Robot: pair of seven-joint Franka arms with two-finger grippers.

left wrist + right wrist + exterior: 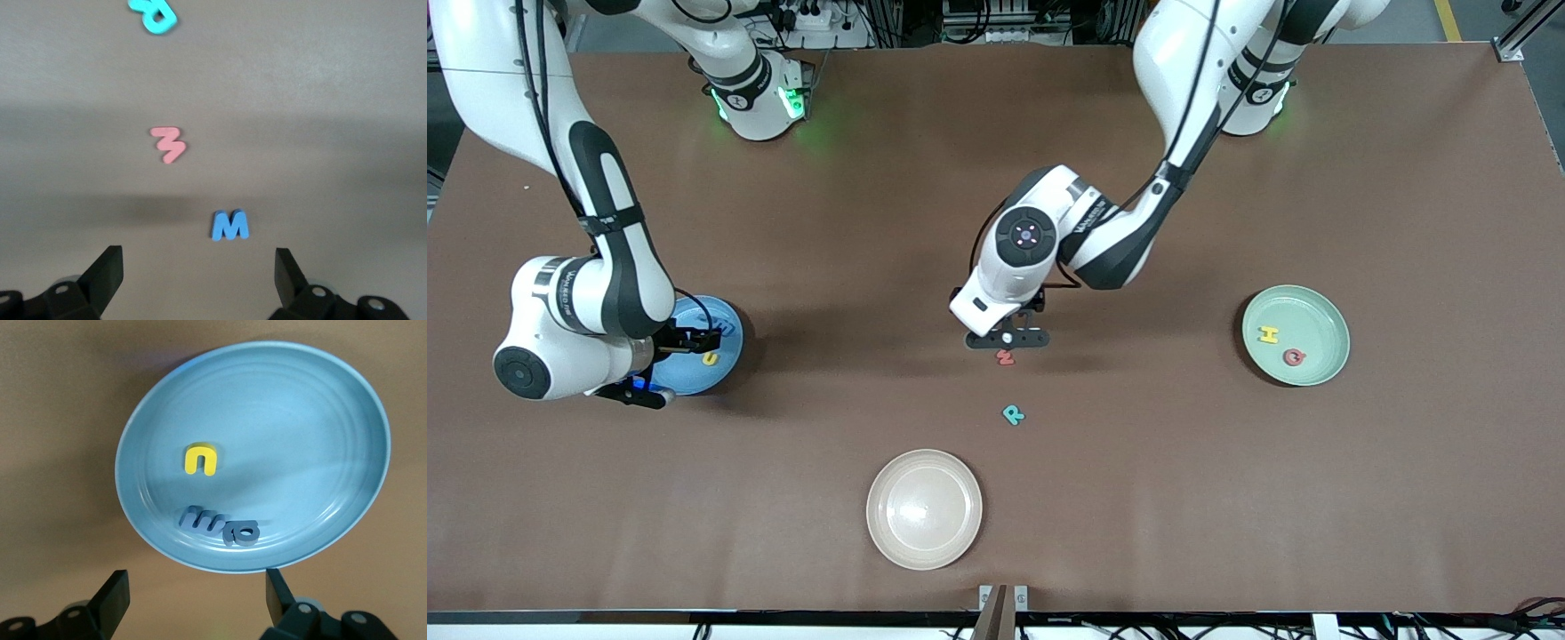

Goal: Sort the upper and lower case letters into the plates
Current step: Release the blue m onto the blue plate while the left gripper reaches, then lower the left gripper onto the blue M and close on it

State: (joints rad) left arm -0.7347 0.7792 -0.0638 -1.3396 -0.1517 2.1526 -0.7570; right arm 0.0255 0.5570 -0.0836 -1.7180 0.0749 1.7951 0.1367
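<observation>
The left gripper (1007, 339) hangs low over the middle of the counter (1227, 498), jaws spread wide and holding nothing. Right under it lies a blue M (230, 225), seen only from the left wrist. A pink letter (1006, 357) lies just nearer the front camera, and a teal R (1013, 414) nearer again; all three are loose on the counter.

The right gripper (193, 600) hovers over the blue plate (320, 420) at the right arm's end of the counter, open wide and empty. That plate holds a yellow n (201, 461) and some dark letters (220, 525) lying close together.

The green plate (1320, 307), at the left arm's end, holds a yellow H (1268, 334) and a red G (1294, 357). A cream plate (924, 508) sits empty nearest the camera.

So the sort looks more than half done: several letters are placed and three remain. The M looks like the next pick.
</observation>
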